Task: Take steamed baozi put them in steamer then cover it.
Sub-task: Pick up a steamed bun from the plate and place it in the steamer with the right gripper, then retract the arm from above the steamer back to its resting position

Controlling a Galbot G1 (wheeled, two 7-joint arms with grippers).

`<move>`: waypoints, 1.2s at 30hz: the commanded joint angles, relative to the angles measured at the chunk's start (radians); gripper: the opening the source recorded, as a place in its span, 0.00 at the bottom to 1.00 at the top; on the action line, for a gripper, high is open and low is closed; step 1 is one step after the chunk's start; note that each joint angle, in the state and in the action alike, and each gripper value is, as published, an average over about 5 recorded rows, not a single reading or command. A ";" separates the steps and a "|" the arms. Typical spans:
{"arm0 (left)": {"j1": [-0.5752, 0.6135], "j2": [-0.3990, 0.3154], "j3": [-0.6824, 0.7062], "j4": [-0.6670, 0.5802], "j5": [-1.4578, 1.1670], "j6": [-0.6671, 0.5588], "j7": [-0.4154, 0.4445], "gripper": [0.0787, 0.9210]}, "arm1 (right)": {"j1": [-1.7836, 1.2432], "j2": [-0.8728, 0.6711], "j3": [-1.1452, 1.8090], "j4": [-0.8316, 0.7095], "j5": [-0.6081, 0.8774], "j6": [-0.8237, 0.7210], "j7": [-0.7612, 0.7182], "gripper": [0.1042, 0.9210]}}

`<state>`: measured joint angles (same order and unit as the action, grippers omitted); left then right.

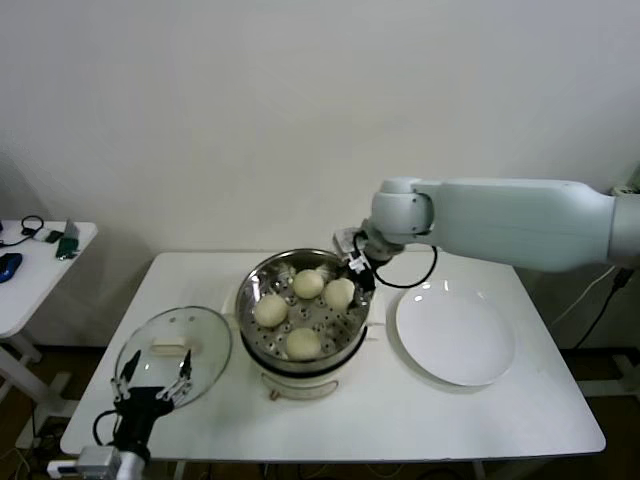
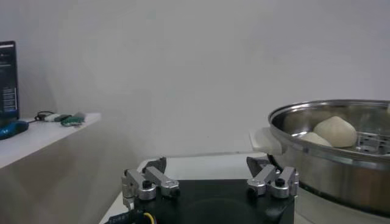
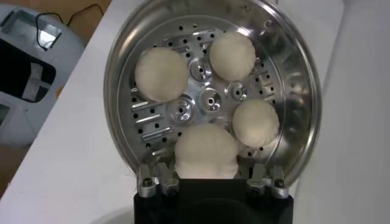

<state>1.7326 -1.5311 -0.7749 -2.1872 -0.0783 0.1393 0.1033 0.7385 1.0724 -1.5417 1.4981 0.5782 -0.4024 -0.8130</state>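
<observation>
Four baozi (image 3: 206, 151) fill the steamer (image 3: 122, 58); right gripper (image 3: 207, 180) and left gripper (image 2: 210, 182) jaws apart.

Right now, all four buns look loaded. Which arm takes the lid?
Left. The left gripper is open at the near edge of the cover, which lies on the table left of the steamer. The right gripper is over the steamer's far rim beside a baozi.

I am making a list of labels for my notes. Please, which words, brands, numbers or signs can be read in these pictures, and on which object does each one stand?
No readable text in any view.
Dark screen on the side table: faint lines, too small to read.
Steamer, cover, plate, steamed baozi: no markings seen.
</observation>
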 commanded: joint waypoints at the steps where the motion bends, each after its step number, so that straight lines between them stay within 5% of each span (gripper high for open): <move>1: 0.001 0.001 -0.002 0.002 -0.003 0.000 0.000 0.88 | -0.121 0.045 0.013 -0.071 -0.059 -0.021 0.024 0.71; 13: -0.001 0.004 -0.009 0.000 -0.013 0.001 0.000 0.88 | -0.139 0.055 0.041 -0.100 -0.053 -0.006 0.020 0.72; 24: -0.006 0.015 -0.007 -0.014 -0.025 0.021 0.003 0.88 | 0.057 0.004 0.114 -0.165 0.193 0.044 -0.080 0.88; 30: -0.011 0.024 0.002 -0.027 -0.034 0.039 0.009 0.88 | -0.107 -0.017 0.453 -0.229 0.349 -0.130 0.324 0.88; 36: -0.015 0.037 0.009 -0.026 -0.030 0.042 0.009 0.88 | -0.339 -0.020 0.829 -0.236 0.273 -0.050 0.672 0.88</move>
<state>1.7192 -1.4992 -0.7676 -2.2141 -0.1118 0.1766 0.1122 0.6382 1.0698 -1.2179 1.3054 0.7823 -0.4446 -0.6270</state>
